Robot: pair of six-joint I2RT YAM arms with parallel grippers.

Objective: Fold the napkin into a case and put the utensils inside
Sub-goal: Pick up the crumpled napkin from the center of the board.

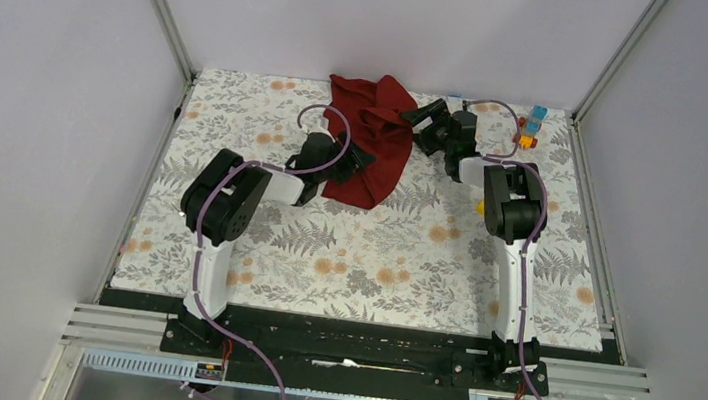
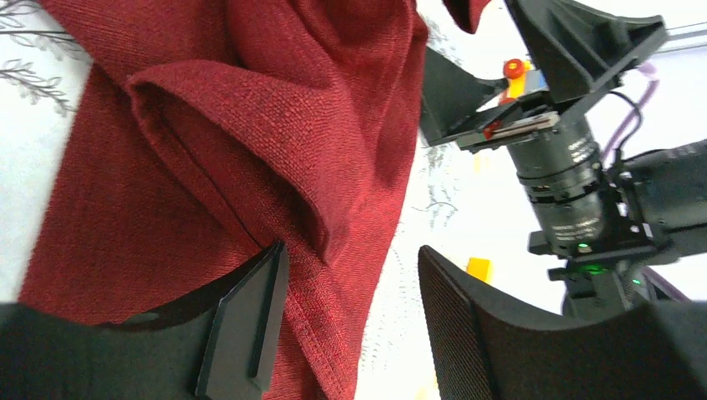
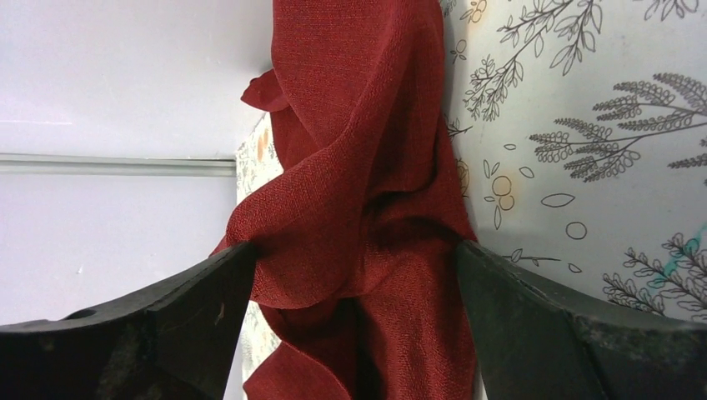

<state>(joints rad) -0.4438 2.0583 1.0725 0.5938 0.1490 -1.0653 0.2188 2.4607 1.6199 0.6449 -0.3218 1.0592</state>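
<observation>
Napkin lies crumpled at twelve o'clock on the bench. No case is formed yet, and no utensils are in view. Left hand is over its middle, jaws partly apart, nothing pinched. Right hand gapes wide around a bunched fold on its two o'clock side. All folding and loading look undone.

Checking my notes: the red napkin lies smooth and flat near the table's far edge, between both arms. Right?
Not flat: the napkin is crumpled into folds, as the right wrist view shows. The rest holds.
</observation>
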